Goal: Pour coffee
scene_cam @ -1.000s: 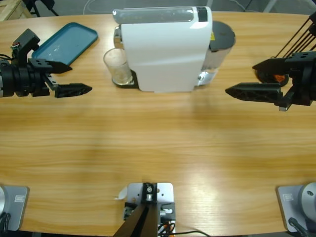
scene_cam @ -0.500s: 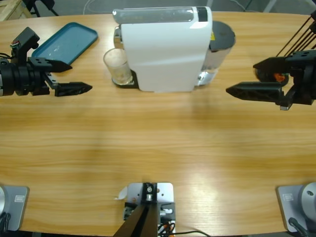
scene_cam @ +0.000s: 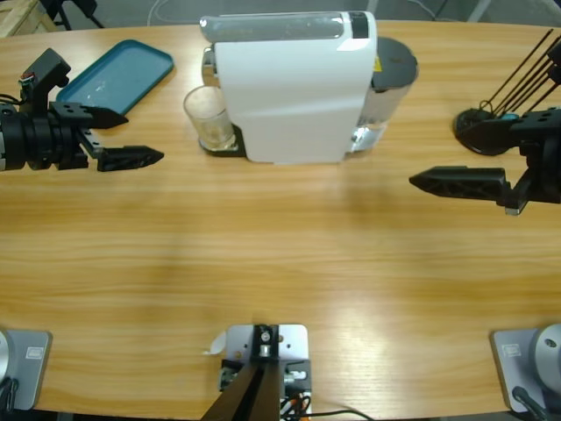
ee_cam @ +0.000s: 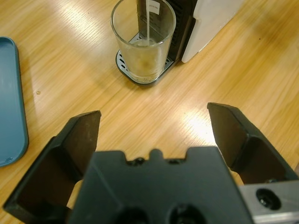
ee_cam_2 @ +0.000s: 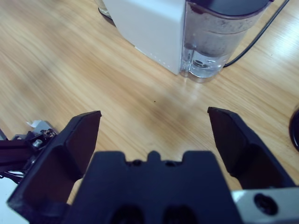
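Under the white machine (scene_cam: 294, 88) spout, a glass (ee_cam: 143, 39) on the drip tray holds no visible coffee. Left tool (scene_cam: 123, 139) released, empty, near the glass. Right tool (scene_cam: 447, 182) released, empty, above bare surface (scene_cam: 280, 263).

Long wooden table (scene_cam: 280, 263) filled nearly whole high view, grain running lengthwise, pale glare patches on varnish. Beyond far edge: strip of grey floor (scene_cam: 438, 9), light cable (scene_cam: 162, 10), wooden crate corner (scene_cam: 19, 16) at upper left. Bright reflection on tabletop lay just ahead of, and between, jaws in left wrist view.
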Controlling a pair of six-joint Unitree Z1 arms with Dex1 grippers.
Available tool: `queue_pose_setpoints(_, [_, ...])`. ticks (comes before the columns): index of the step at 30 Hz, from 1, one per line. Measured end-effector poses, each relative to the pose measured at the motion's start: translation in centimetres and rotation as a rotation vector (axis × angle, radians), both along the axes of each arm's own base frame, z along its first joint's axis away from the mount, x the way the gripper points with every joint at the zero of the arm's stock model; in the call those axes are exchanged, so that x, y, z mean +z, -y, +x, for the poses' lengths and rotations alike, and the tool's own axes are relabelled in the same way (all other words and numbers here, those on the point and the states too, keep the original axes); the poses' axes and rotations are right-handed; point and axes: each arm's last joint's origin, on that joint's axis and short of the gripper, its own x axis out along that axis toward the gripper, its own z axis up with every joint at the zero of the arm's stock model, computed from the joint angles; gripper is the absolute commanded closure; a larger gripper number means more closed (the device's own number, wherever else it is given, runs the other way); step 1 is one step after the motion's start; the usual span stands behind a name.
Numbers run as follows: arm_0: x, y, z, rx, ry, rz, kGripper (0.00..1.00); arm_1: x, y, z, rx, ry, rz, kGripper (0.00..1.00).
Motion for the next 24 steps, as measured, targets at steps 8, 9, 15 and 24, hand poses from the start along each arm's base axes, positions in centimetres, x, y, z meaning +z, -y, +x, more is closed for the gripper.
queue_pose_setpoints(8, [0.00, 0.00, 0.00, 0.015, -0.014, -0.011, 0.000, 0.69, -0.09, 0.12, 0.001, 0.009, 0.005, 0.000])
queue_pose_setpoints(9, [0.00, 0.00, 0.00, 0.015, -0.014, -0.011, 0.000, 0.71, -0.08, 0.11, 0.002, 0.008, 0.004, 0.000])
queue_pose_setpoints(15, [0.00, 0.00, 0.00, 0.015, -0.014, -0.011, 0.000, 0.72, -0.03, 0.03, 0.005, 0.000, -0.008, 0.000])
queue_pose_setpoints(24, [0.00, 0.00, 0.00, 0.015, -0.014, -0.011, 0.000, 0.64, 0.04, -0.05, 0.013, -0.004, -0.022, 0.000])
